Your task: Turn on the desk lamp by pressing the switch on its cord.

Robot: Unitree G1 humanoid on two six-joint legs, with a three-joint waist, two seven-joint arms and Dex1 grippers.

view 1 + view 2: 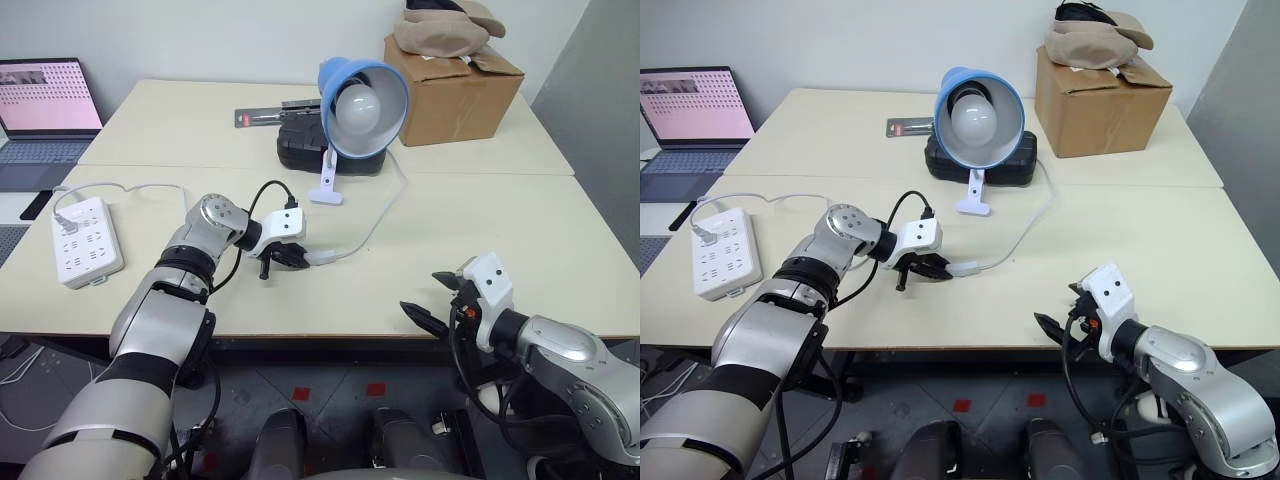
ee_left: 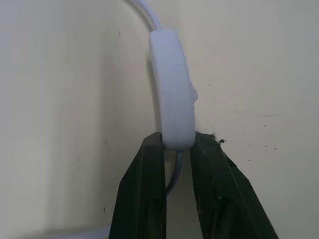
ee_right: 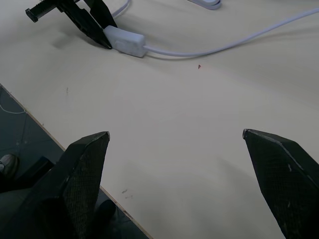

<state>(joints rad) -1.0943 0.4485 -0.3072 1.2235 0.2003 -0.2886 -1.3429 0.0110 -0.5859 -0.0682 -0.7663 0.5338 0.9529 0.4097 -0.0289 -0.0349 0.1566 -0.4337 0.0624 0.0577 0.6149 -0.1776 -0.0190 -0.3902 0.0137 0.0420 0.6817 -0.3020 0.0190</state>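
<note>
The desk lamp stands mid-table on its white base, blue shade facing me, and its white bulb shows no glow. Its thin white cord curves from the base toward the front of the table and runs through the small white switch. My left gripper is shut on one end of the switch, with a black finger pressed on each side. My right gripper hovers open near the table's front edge at the right, well apart from the switch, with nothing between its fingers.
A white power strip lies at the left with its own thicker cable. A black case sits behind the lamp. A cardboard box stands at the back right, and a laptop at the far left.
</note>
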